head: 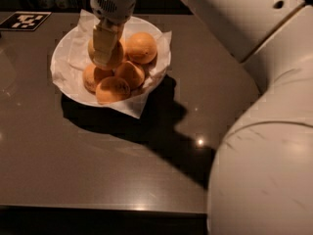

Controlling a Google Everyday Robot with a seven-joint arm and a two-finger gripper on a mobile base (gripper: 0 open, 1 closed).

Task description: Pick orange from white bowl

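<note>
Dark grey-brown table [98,170] fills the view, with an unlit background behind its far edge. A black-and-white printed marker [23,20] lies flat at the far left corner.

White bowl [66,84]: standing on the far left part of the table, beside the marker but apart from it. It is lined with crumpled white paper [139,106], one corner of which hangs over the near rim.

Contents: five orange-coloured fruits piled together. The orange [118,56] sits at the back of the pile, mostly hidden behind the gripper, with its left and right sides showing. A deeper-orange round fruit [142,47] touches it on the right. Three smaller fruits lie in front: one at the left [91,77], one in the middle [130,74] and one nearest the viewer [112,89].

Gripper [103,58]: pointing straight down from the top edge, lowered into the bowl, directly over and in front of the orange. The jaws are pinching the fruit.

Arm [264,146]: large white segments occupy the right side, casting a heavy shadow across the table next to the bowl.
</note>
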